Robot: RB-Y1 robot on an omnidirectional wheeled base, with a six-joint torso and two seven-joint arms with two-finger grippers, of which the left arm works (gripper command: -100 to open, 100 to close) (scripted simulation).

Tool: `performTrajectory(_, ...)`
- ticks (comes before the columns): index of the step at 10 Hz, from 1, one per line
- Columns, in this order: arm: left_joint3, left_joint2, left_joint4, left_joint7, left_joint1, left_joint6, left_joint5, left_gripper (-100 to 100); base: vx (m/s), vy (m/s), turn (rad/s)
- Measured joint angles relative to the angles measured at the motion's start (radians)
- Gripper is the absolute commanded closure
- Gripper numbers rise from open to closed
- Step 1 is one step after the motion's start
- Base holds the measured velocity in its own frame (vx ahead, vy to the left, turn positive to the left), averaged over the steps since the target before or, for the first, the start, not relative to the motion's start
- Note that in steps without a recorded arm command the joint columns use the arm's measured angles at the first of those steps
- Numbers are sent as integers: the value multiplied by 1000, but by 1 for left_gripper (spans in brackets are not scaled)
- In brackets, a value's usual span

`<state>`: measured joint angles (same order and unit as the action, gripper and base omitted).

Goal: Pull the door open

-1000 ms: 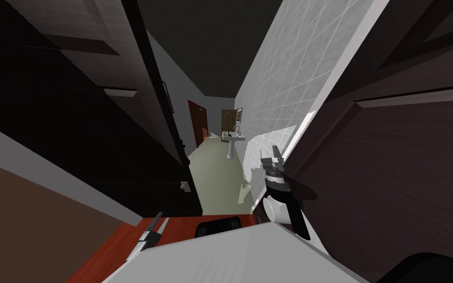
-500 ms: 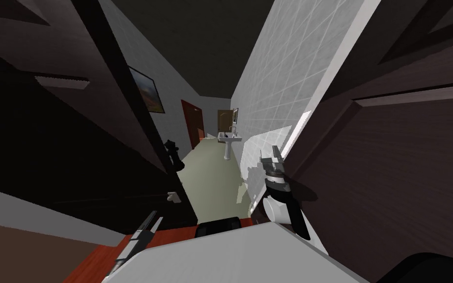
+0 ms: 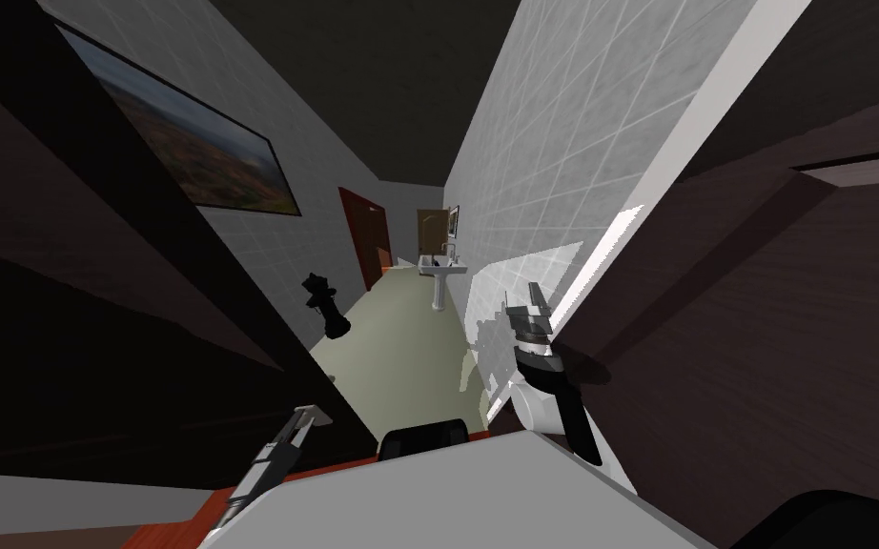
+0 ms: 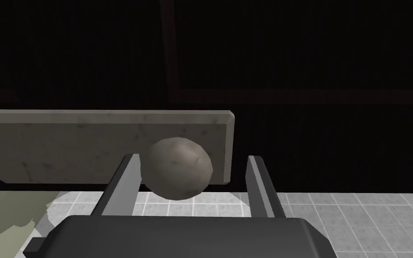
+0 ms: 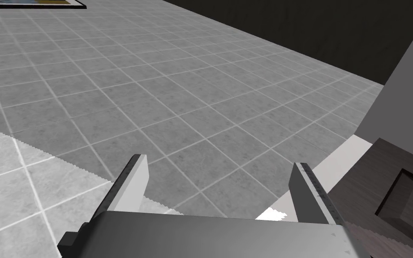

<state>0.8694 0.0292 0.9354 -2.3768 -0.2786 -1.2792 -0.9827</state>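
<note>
Pulling the dark door [image 3: 94,334] on the left wider than a second ago, so opening well. Hooking its round knob [image 4: 176,168] with the left gripper [image 4: 191,157], fingers wide, not squeezing. Keeping the right gripper [image 5: 220,161] wide and empty by the tiled wall [image 5: 156,89].

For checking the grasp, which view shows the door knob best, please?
Left wrist view: the knob sits large within the open left gripper. Head view: too small to tell; right wrist view faces away.

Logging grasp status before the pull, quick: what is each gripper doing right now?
Left gripper: open, jaws either side of the round knob.
Right gripper: open, holding nothing.
</note>
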Motion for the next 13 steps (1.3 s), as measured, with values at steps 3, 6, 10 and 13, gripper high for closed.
performTrajectory(3,-4,-2,-3,1,1,6,-4,100,-7,1,-3)
performTrajectory(6,-7,0,-6,16,0,9,2,100,-16,6,-33)
performTrajectory(10,-23,2,1,89,-3,24,24,100,-30,13,-44)
performTrajectory(13,-36,12,-13,150,3,32,48,100,-37,13,-56)
